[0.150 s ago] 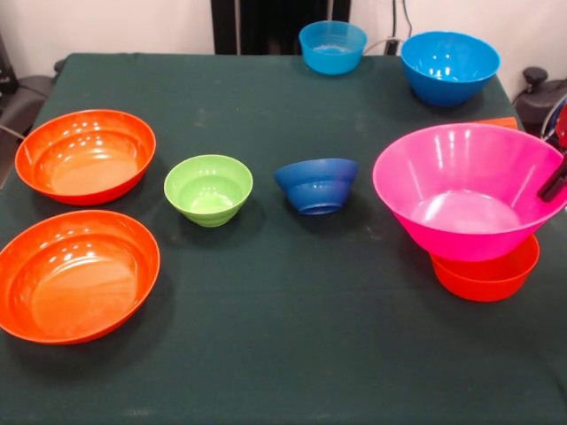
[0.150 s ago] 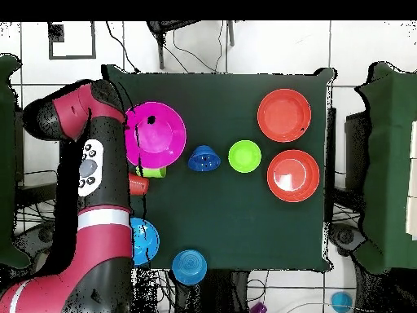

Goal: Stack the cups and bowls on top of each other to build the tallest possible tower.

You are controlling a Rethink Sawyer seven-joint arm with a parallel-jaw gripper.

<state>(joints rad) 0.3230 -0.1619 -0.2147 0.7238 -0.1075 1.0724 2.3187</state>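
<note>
Worktop (image 1: 292, 354) covered in dark green cloth. Arm (image 2: 102, 204) reaching over one edge, end effector (image 1: 556, 177) showing only as dark tips at the rim of the big pink bowl (image 1: 461, 190). Open or closed: cannot tell, mostly out of frame in the front view and hidden by the arm overhead.

Pink bowl directly at the end effector, tilted, resting in the smaller orange bowl (image 1: 487, 274); judged the start of the tower and being held or steadied there.

Two wide orange bowls (image 1: 84, 155) (image 1: 75, 274) farthest from the end effector, across the worktop, side by side.

Two sky blue bowls (image 1: 449, 66) (image 1: 332, 46) near, along the adjoining edge.

Lime green bowl (image 1: 208, 189) and dark blue bowl (image 1: 316, 184), the latter overturned, between, mid-worktop.

Orange cup (image 2: 138, 183) and green cup (image 2: 155, 171) glimpsed just beside the arm.
</note>
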